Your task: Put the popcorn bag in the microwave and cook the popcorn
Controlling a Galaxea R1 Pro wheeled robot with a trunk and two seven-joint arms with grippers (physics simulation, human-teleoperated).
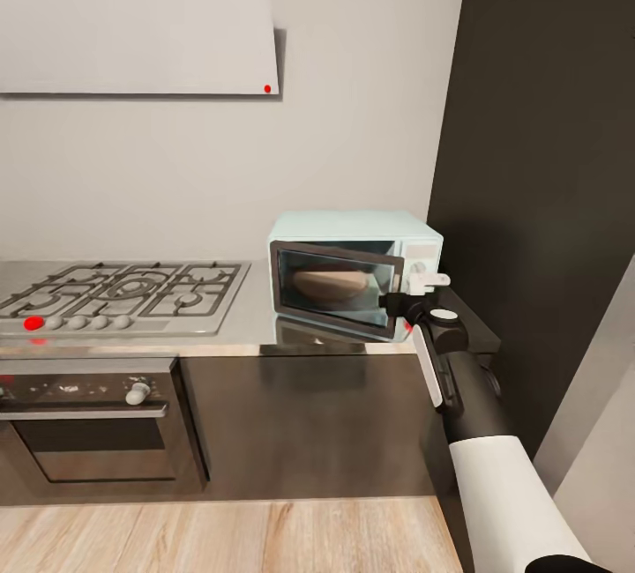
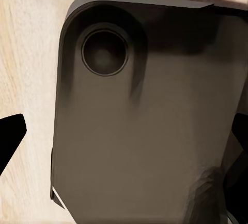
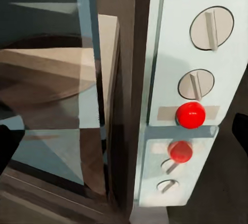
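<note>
1. The right gripper (image 1: 414, 284) is held up at the front of the microwave (image 1: 353, 278), at the free edge of its door, just beside the knob panel.
2. In the right wrist view its dark fingertips (image 3: 9, 144) stand wide apart at opposite edges of the picture, with nothing between them; the jaws are well open and empty.
3. The microwave door (image 1: 339, 286) is ajar, swung out a little toward the gripper, its dark glass angled to the body.
4. Straight ahead of the right gripper, the wrist view shows the pale mint control panel (image 3: 181, 79) with two round white knobs (image 3: 212, 27) and a red button (image 3: 190, 115) below them, mirrored in the shiny countertop (image 1: 256, 326).
5. Beyond the door glass a tan rounded shape lies inside the microwave; it may be the popcorn bag (image 1: 331, 284), but I cannot tell for sure through the glass.
6. The left gripper (image 2: 124, 146) hangs over the robot's dark base (image 2: 144, 120) and the wood floor (image 2: 26, 53); its dark fingertips sit far apart, open and holding nothing.
7. Well to the left of the right gripper lie the gas hob (image 1: 123, 291) and the steel oven (image 1: 88, 423) under it.
</note>
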